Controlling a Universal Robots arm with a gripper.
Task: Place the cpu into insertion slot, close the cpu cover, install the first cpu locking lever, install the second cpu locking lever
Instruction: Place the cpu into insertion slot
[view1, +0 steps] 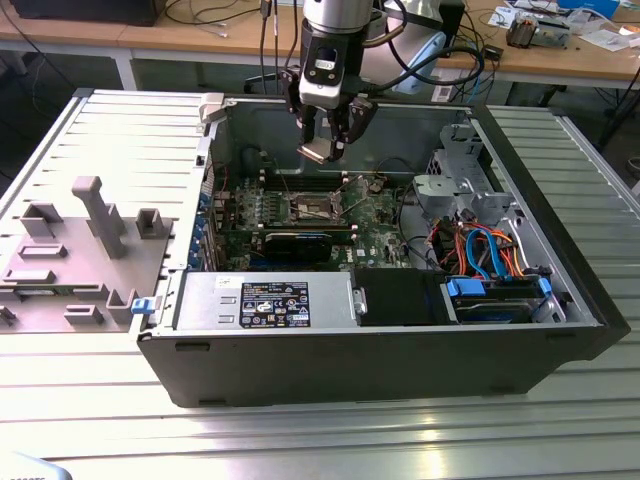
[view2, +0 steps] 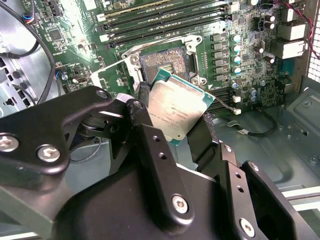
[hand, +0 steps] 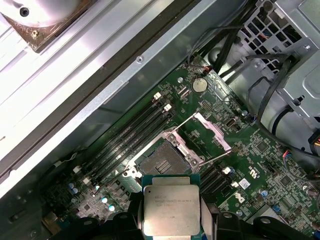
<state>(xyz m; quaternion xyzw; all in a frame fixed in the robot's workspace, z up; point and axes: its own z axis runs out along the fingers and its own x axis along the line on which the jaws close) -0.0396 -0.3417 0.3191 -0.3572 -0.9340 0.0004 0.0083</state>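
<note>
my pincer (view1: 322, 148): clamped on the cpu (view2: 172, 112) by two opposite edges, above the board.
insertion slot (hand: 160, 162): bare, under the chip, well apart from it.
cpu cover (hand: 212, 132): swung open, on the slot's side toward the exterior view's right.

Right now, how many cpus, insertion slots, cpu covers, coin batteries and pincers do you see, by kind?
cpu: 1
insertion slot: 1
cpu cover: 1
coin battery: 1
pincer: 1
Total: 5
</note>
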